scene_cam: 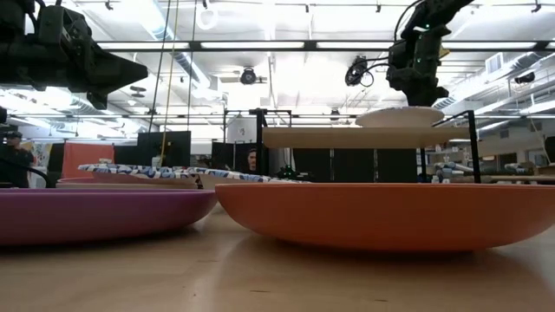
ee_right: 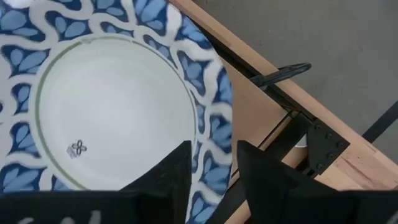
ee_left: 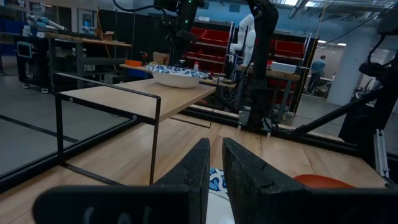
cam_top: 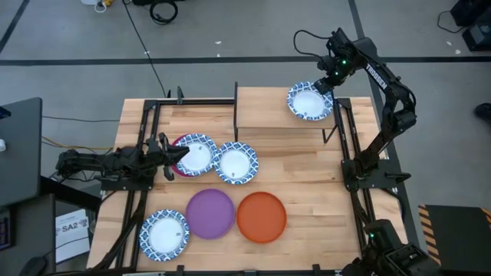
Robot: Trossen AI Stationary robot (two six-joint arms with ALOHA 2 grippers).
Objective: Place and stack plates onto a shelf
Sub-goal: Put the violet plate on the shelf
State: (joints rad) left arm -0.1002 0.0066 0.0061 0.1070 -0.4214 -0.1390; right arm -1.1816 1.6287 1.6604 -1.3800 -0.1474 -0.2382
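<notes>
A white plate with a blue patterned rim (cam_top: 310,101) lies flat on the right end of the light-wood shelf (cam_top: 268,109). My right gripper (ee_right: 214,148) points down over the plate's far right rim (ee_right: 211,106). It is open, one finger over the plate's inside and one beyond its edge; I see no touch. My left gripper (cam_top: 181,153) waits shut at the table's left, level, over a blue-rimmed plate (cam_top: 196,153) that lies on a magenta one (cam_top: 176,146). On the tabletop lie two more blue-rimmed plates (cam_top: 236,162) (cam_top: 164,234), a purple one (cam_top: 210,213) and an orange one (cam_top: 261,217).
The shelf stands on thin black legs (ee_left: 154,143) at the table's far middle; its left half (cam_top: 257,107) is bare. Black frame rails (cam_top: 347,146) run along the table's left and right sides. People show in the room beyond the table.
</notes>
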